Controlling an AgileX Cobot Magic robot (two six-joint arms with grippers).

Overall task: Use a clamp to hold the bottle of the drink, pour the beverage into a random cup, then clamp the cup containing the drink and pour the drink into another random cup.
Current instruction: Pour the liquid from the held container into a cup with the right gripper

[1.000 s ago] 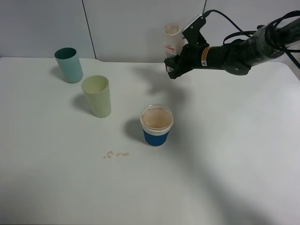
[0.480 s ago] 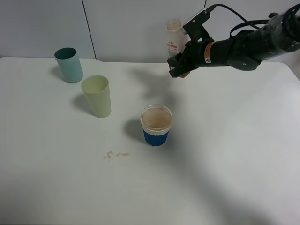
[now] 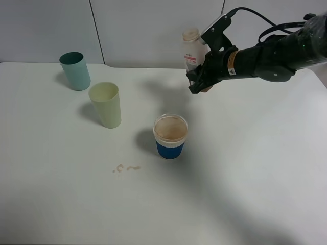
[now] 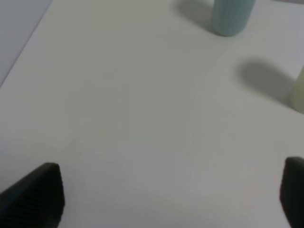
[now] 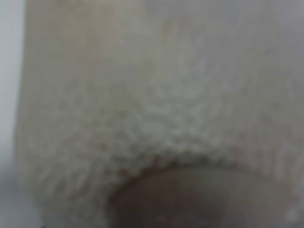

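Your table (image 3: 255,178) carries three cups; take the blue-sleeved cup (image 3: 170,136) as your mark. Behind it and slightly right, the right gripper (image 3: 198,76) is closed around the bottle's lower body. The left gripper (image 4: 164,194) stands wide apart with nothing in it, well off to that cup's left. The bottle (image 3: 189,46) hangs roughly upright, clear of the surface. The pale yellow-green tumbler (image 3: 106,104) stands left of the cup, a little behind. Expect the bottle to be light, thin-walled and slick: squeeze gently at the label, below the open neck, and tip slowly.
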